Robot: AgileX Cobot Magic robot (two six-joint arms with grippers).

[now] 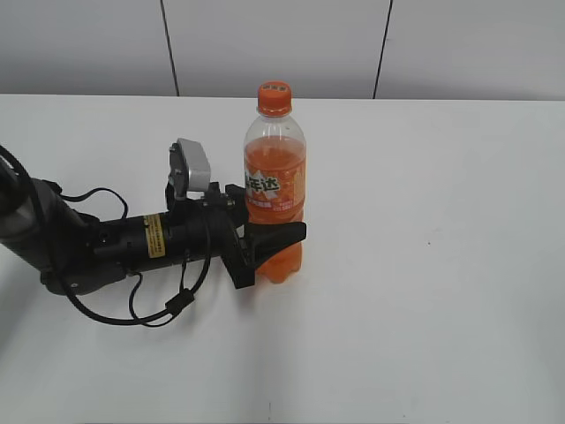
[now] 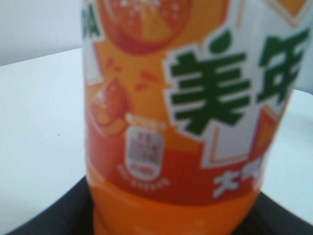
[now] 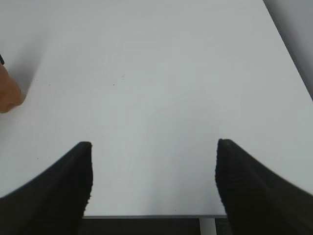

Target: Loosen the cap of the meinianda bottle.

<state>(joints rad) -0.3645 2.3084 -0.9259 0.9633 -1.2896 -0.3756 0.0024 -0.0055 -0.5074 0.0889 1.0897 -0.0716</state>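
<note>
The meinianda bottle (image 1: 275, 190) stands upright on the white table, full of orange drink, with its orange label facing me. Its orange ribbed cap (image 1: 274, 97) sits on the neck. My left gripper (image 1: 274, 247) is shut on the bottle's lower body, one black finger on each side. In the left wrist view the bottle (image 2: 186, 122) fills the frame between the finger bases. My right gripper (image 3: 154, 147) is open and empty over bare table, out of the exterior view. An orange bit of the bottle (image 3: 7, 95) shows at the right wrist view's left edge.
The white table (image 1: 441, 265) runs back to a grey panelled wall (image 1: 282, 44). The left arm and its cables (image 1: 115, 247) lie low across the left of the table. The table's front edge (image 3: 151, 215) shows below my right gripper.
</note>
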